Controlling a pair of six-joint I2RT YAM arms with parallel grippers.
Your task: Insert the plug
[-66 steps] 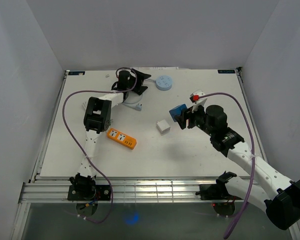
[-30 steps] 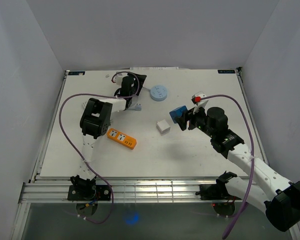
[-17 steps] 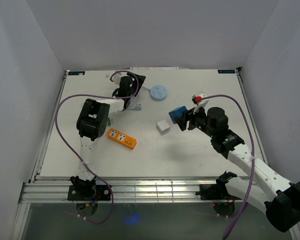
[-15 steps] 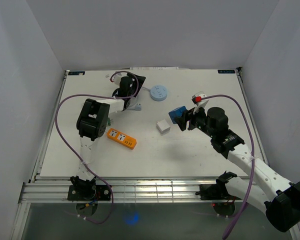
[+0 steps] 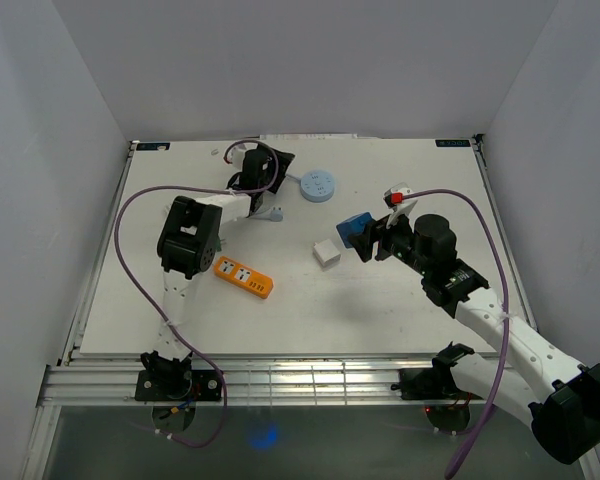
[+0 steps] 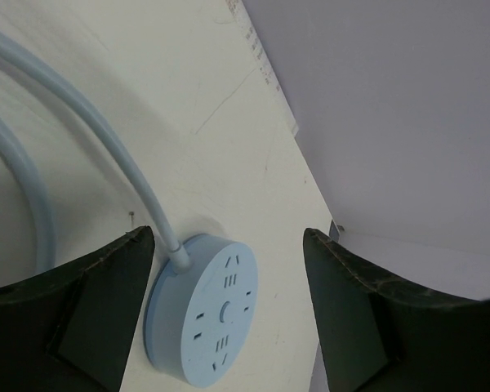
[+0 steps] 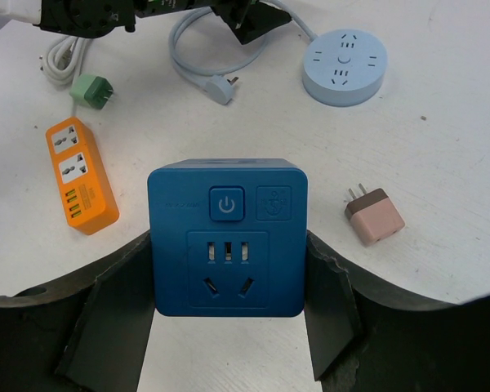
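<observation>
My right gripper (image 7: pixel 227 245) is shut on a dark blue cube socket (image 7: pixel 227 237), whose face with the power button and slots looks at the camera; it hangs above the table right of centre (image 5: pixel 356 228). A pale plug (image 7: pixel 220 88) on a coiled light-blue cable lies at the back, near my left gripper (image 5: pixel 280 168). That gripper (image 6: pixel 227 237) stands open with nothing between its fingers. Past it lies the round light-blue socket (image 6: pixel 204 318), with the cable running into its rim.
A pink-and-white adapter (image 5: pixel 326 253) with two prongs lies just left of the held cube. An orange power strip (image 5: pixel 243 277) lies centre-left, with a green plug (image 7: pixel 93 91) behind it. A small red-and-white piece (image 5: pixel 393 193) sits on the right arm. White walls (image 5: pixel 70 100) enclose the table.
Over two seconds the round socket has slid a little nearer and leftward, and my left gripper has drawn back from it. The right arm and its cube have hardly moved.
</observation>
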